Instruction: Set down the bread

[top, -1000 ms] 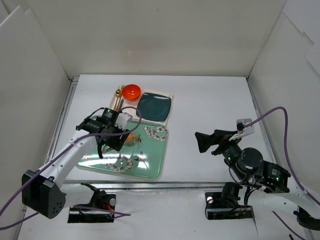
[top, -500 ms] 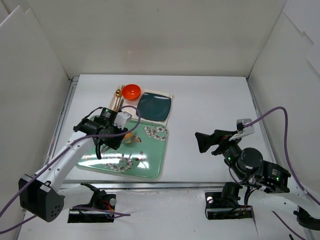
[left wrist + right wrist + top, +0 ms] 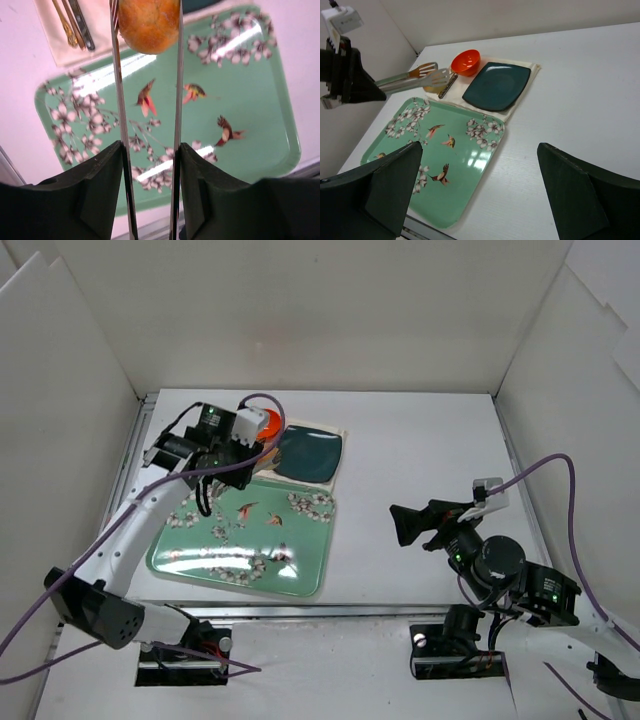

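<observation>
Golden-brown bread (image 3: 150, 22) clamped between the thin metal blades of the tongs in the left gripper, green floral tray (image 3: 260, 100) beneath them, cutlery (image 3: 75, 22) just beside the tips, right gripper (image 3: 400, 524) spread wide apart.

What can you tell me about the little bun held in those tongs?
The bread is a small round bun, golden-brown, with a rough crusty-looking skin. It is pinched between the two thin metal blades of the tongs that the left gripper clamps. It seems held in the air, above where the green tray meets the beige cloth. The wrist view cuts off part of it.
</observation>
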